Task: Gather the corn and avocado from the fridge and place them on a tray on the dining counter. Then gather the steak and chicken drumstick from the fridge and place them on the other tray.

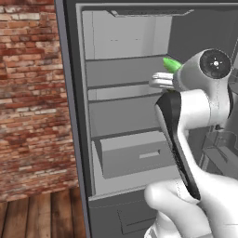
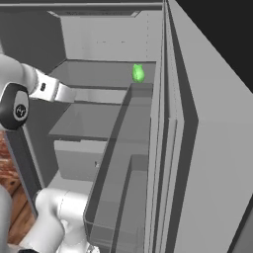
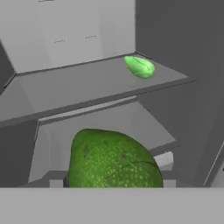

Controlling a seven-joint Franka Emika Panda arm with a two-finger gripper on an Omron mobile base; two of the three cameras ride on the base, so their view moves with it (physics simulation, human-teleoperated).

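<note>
Avocado (image 3: 114, 159) fills the lower centre of the hand view, dark green and bumpy, right against the camera where the fingertips would stand; I judge the pincer is closed around it, the jaws held fairly wide by its bulk, though the tips themselves are hidden. A second, paler green item (image 3: 140, 67), possibly the corn, lies on the upper fridge shelf (image 3: 87, 83) in the upper right of that view, well apart from the pincer. In the left base view it peeks out at right of centre behind the arm (image 1: 190, 100); in the right base view it sits upper centre. Judged progress: early, 1 item lifted, neither tray visible, 3 items left to fetch.
</note>
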